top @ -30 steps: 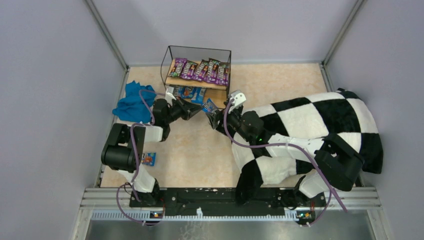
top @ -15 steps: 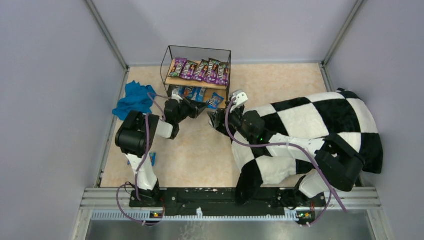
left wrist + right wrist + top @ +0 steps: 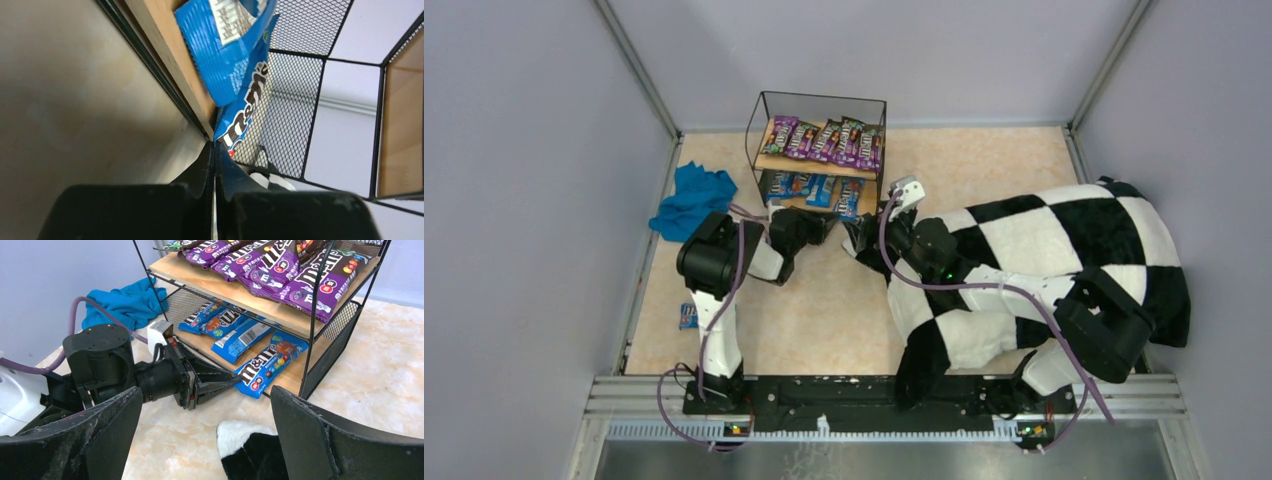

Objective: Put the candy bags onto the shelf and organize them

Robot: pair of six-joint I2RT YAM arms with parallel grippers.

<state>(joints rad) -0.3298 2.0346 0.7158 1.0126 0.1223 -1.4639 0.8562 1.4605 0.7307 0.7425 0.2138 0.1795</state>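
Observation:
The shelf (image 3: 764, 120) holds several purple candy bags (image 3: 824, 140) on its top board and several blue bags (image 3: 809, 187) on its lower board. In the right wrist view the shelf (image 3: 315, 325) shows the purple bags (image 3: 280, 270) above and the rightmost blue bag (image 3: 270, 362) at the lower board's front edge. My left gripper (image 3: 827, 226) is shut, its tips (image 3: 235, 382) touching that bag's near end. In the left wrist view the gripper (image 3: 215, 145) meets this bag (image 3: 245, 115). My right gripper (image 3: 859, 238) is open and empty (image 3: 210, 440), just in front of the shelf.
One more blue bag (image 3: 688, 316) lies on the floor by the left wall. A teal cloth (image 3: 689, 200) lies left of the shelf. A checkered pillow (image 3: 1064, 260) lies under the right arm, its corner under the right gripper (image 3: 250, 450).
The blue bag now lies on the lower board. The left arm swung right, bringing that bag there in its shut tips. The floor bag stayed put.

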